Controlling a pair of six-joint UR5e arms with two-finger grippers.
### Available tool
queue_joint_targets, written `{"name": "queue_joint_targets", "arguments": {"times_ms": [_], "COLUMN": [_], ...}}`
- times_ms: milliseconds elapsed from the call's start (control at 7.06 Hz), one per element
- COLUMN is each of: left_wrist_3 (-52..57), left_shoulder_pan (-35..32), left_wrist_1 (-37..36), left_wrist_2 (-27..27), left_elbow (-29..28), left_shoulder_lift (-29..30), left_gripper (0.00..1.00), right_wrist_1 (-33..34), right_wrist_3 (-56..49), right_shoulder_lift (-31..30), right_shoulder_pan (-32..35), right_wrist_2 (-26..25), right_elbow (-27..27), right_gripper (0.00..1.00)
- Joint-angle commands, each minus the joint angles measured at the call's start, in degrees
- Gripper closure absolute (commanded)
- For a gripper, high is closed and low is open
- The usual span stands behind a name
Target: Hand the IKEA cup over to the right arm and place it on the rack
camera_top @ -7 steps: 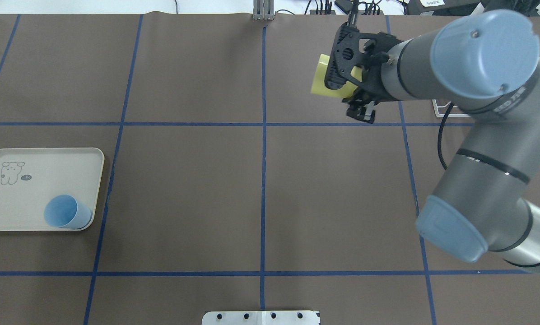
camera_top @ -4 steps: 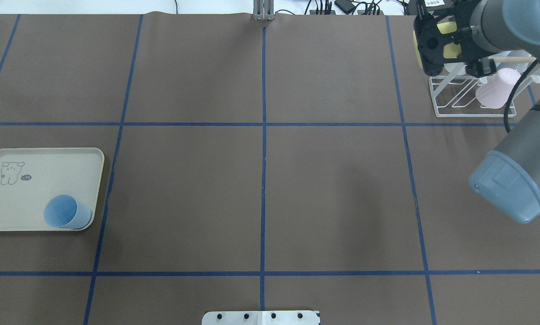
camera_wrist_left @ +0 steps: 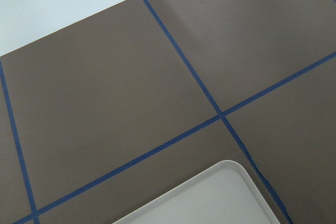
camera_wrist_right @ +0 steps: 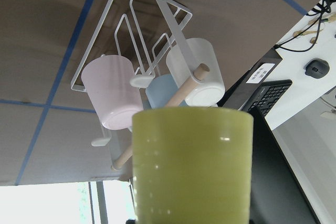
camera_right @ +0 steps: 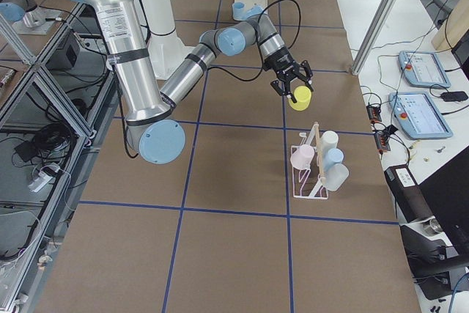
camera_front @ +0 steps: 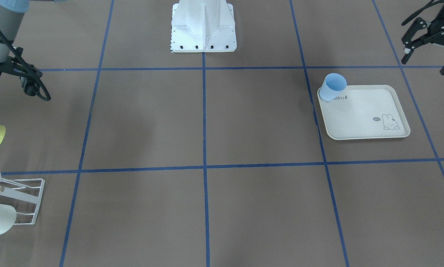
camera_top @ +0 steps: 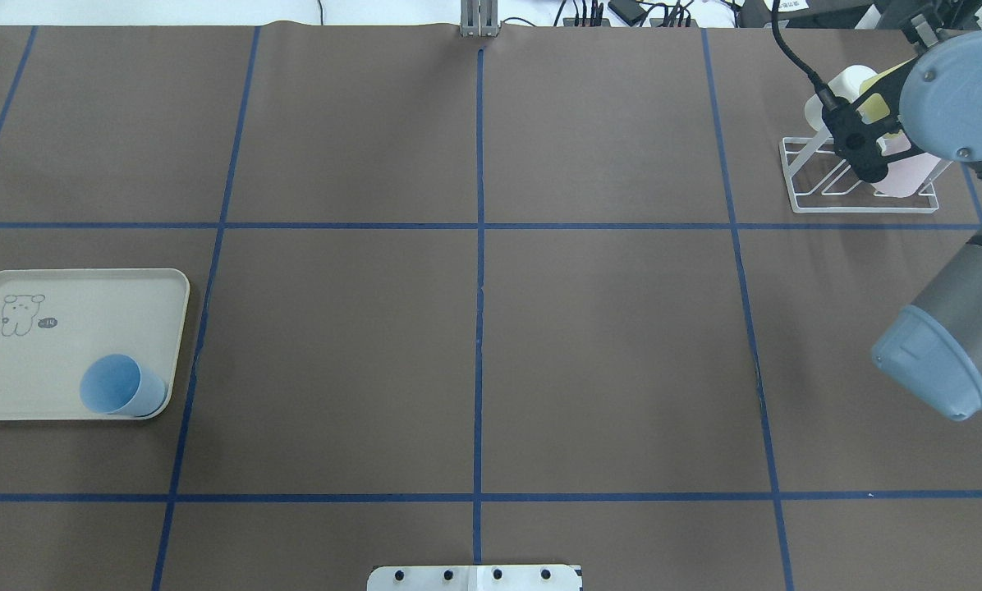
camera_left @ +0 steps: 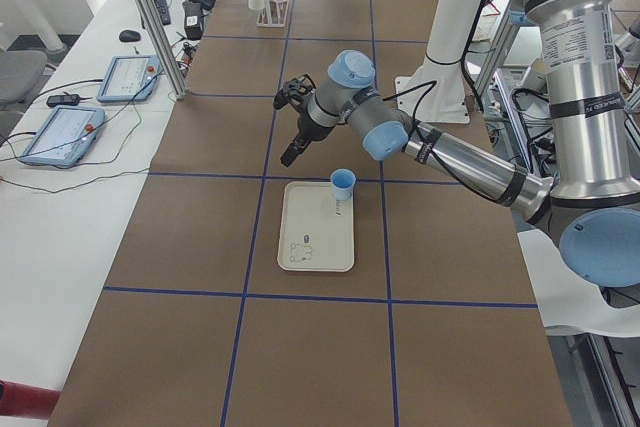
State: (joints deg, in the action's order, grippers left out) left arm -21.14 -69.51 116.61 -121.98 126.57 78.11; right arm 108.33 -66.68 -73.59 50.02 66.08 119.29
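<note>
Yellow cup (camera_right: 300,99) clamped in right pincer (camera_right: 295,89), right arm (camera_right: 192,60) stretched near rack (camera_right: 314,159).

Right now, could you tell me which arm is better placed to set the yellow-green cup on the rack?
The right arm: the right end effector grips the yellow-green cup close to the rack, while the left end effector hangs open and empty by the tray.

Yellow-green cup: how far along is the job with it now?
Hand-over looks done: the right gripper holds the yellow-green cup, and the left gripper is open and empty. In hand: the cup hangs near the rack. Left: setting it on a prong.
</note>
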Motion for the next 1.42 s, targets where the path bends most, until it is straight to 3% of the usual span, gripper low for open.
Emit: {"name": "queue_joint_targets", "arguments": {"times_ms": [0, 283, 1275], "left_wrist_3": [-2.93, -3.99, -4.96], "left_shoulder_pan": [0.08, 0.08, 0.25], "left_wrist_1": [0.20, 1.51, 1.61], "left_wrist_2": [-0.01, -0.01, -0.01], "left_elbow": [0.17, -0.36, -0.45], "left_shoulder_lift": [0.37, 0.37, 0.90], "left_gripper": [0.00, 0.00, 0.00], "right_wrist_1": [-1.62, -8.54, -9.28], "right_wrist_3": [-0.38, -1.86, -3.37], "right_shoulder_lift": [-0.06, -0.77, -4.37], "right_shoulder_pan": [-2.47, -2.39, -2.30], "right_wrist_2": [-4.64, -4.74, -5.35], "right_elbow": [-4.31, -9.40, -9.51], "right_gripper": [0.92, 0.92, 0.90]}}
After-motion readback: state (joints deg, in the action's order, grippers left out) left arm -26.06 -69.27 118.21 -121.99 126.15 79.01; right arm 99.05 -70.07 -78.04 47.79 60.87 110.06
